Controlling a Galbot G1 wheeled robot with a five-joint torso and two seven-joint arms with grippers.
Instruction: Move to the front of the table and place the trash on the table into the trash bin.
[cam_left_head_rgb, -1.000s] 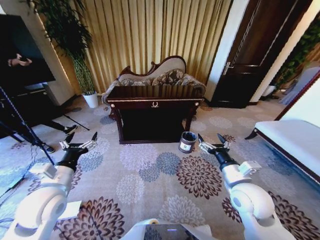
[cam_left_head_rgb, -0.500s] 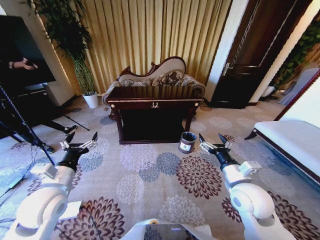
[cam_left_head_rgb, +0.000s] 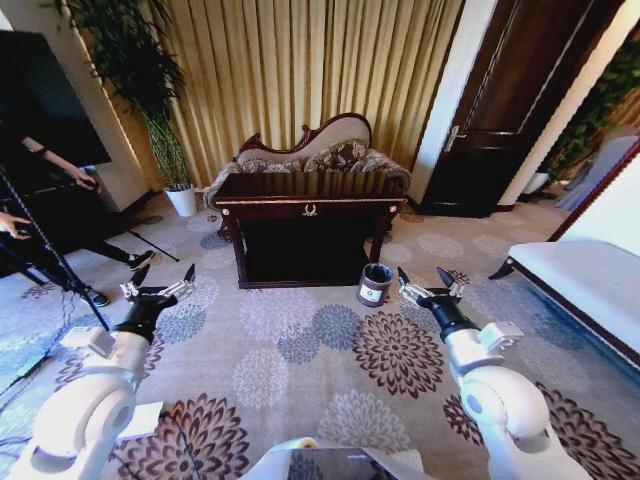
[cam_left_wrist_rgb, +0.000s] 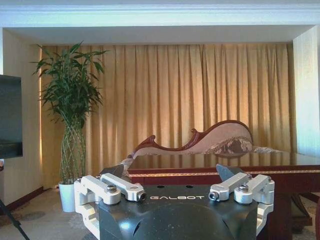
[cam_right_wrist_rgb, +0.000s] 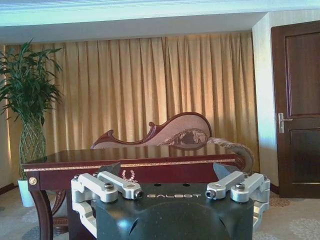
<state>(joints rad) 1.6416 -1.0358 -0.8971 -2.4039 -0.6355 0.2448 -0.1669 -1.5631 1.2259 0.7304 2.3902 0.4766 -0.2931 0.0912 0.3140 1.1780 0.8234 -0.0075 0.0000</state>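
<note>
Desk (cam_left_head_rgb: 310, 201) is standing well ahead across the carpet, trash bin (cam_left_head_rgb: 375, 284) sitting by its right front leg, while left end effector (cam_left_head_rgb: 160, 285) and right end effector (cam_left_head_rgb: 426, 284) are hovering wide open, empty.

Evenly bright, warm indoor light — backlit glow through the gold curtains (cam_left_wrist_rgb: 200, 100) in both wrist views. Soft sheen along the glossy top of the table (cam_left_head_rgb: 308, 186), pale reflections near its far edge. Strong fisheye bending at the head view's edges — door (cam_left_head_rgb: 520, 100) leaning. Shadows under the table soft.
</note>
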